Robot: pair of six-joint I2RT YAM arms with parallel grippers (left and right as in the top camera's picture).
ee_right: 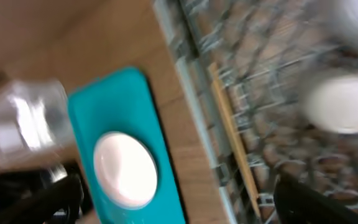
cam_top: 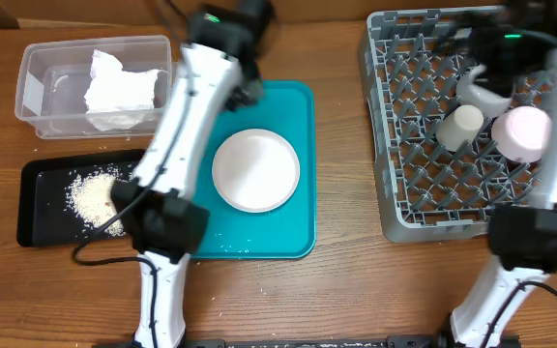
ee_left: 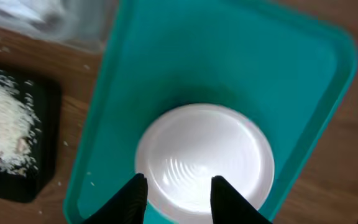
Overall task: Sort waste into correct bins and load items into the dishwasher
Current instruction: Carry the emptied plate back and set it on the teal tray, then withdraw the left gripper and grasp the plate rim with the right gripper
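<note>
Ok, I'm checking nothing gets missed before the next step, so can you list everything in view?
tub: one, clear, far left of the table
napkins: count unclear, white, crumpled inside the tub
black tray: one, black, left, nearer the robot than the tub
rice crumbs: a pile, whitish, on the black tray
teal tray: one, teal, centre
plate: one, white, on the teal tray
dish rack: one, grey, right
cup: one, white, in the dish rack
bowls: two, one white and one pale pink, in the dish rack beside the cup
chopstick: at least one, wooden, by the rack's left edge
left gripper: black fingers, open, over the plate
right gripper: black fingers, open, empty
</note>
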